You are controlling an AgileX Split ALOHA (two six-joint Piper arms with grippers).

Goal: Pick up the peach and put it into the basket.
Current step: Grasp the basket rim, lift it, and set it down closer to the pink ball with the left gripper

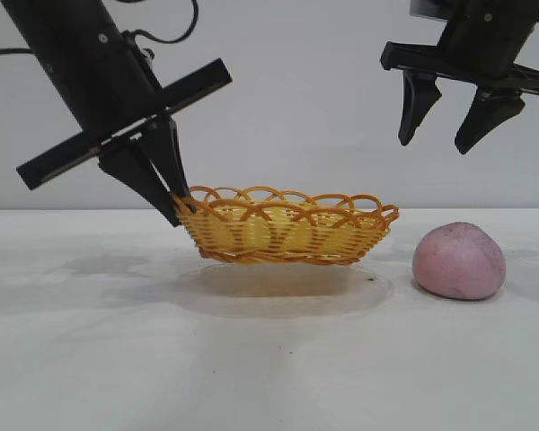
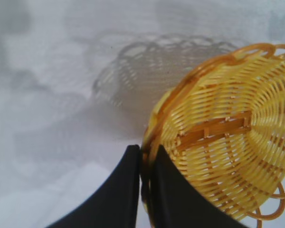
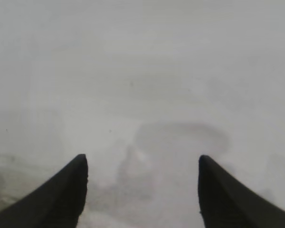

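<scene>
The pinkish-purple peach (image 1: 458,260) sits on the white table at the right. The yellow wicker basket (image 1: 287,226) with an orange looped rim hangs slightly above the table at the centre, with its shadow below it. My left gripper (image 1: 176,206) is shut on the basket's left rim and holds it up; the left wrist view shows the basket (image 2: 228,137) and my left gripper (image 2: 146,154) pinching its rim. My right gripper (image 1: 433,144) is open and empty, high above and slightly left of the peach. In the right wrist view my right gripper (image 3: 142,164) shows only bare table; the peach is out of that view.
The white table (image 1: 251,359) stretches wide in front of the basket and peach. A plain grey wall stands behind. A small dark speck (image 1: 371,277) lies on the table between the basket and the peach.
</scene>
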